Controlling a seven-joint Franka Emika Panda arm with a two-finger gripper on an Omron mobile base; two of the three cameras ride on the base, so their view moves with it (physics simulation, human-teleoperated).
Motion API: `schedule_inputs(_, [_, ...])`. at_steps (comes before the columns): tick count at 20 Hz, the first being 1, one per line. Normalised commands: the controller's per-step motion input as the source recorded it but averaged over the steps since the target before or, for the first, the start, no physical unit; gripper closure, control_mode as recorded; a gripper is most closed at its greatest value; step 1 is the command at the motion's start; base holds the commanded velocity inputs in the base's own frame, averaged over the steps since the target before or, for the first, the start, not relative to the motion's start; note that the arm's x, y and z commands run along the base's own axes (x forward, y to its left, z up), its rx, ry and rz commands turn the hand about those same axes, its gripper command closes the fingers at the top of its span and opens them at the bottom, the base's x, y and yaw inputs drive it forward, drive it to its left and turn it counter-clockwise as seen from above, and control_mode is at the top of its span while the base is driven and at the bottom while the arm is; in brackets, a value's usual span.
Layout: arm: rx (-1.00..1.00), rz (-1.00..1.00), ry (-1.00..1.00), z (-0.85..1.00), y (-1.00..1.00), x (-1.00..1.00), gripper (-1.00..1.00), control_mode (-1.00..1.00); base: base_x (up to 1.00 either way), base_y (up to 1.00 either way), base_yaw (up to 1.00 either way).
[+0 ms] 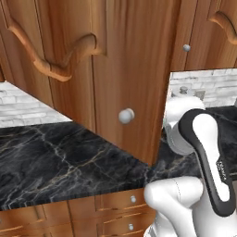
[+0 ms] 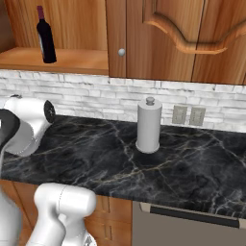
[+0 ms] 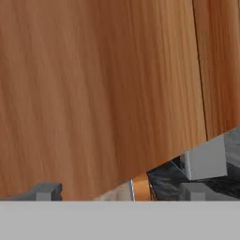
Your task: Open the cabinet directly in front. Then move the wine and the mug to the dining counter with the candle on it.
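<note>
The cabinet (image 1: 115,60) is a reddish-brown wall unit. Its left door (image 1: 83,92) stands swung out toward me, with a round silver knob (image 1: 126,115) near its lower edge. In the right base view the wine (image 2: 45,34) stands upright on the bared shelf (image 2: 57,60), a dark bottle with a red neck. The neighbouring door (image 2: 158,38) is closed. In the hand view my gripper (image 3: 121,192) is open, close up against the wooden door panel (image 3: 93,93), with nothing between its fingertips (image 3: 44,191). The mug, the dining counter and the candle are out of view.
A black marble counter (image 2: 192,178) backed by white brick runs below the cabinet. On it stands a grey paper-towel holder (image 2: 148,126), with two wall outlets (image 2: 187,115) behind it. Drawer fronts with small knobs (image 1: 133,199) sit under the counter edge.
</note>
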Motion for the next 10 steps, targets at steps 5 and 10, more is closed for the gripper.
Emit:
schedule_inputs(5, [-0.03,0.22,-0.27,0.05,1.00,0.00,-1.00,-1.00,0.00,0.00,0.00])
schedule_inputs(10, [-0.08,0.15,-0.39,-0.11,1.00,0.00,-1.00,-1.00,0.00,0.00,0.00])
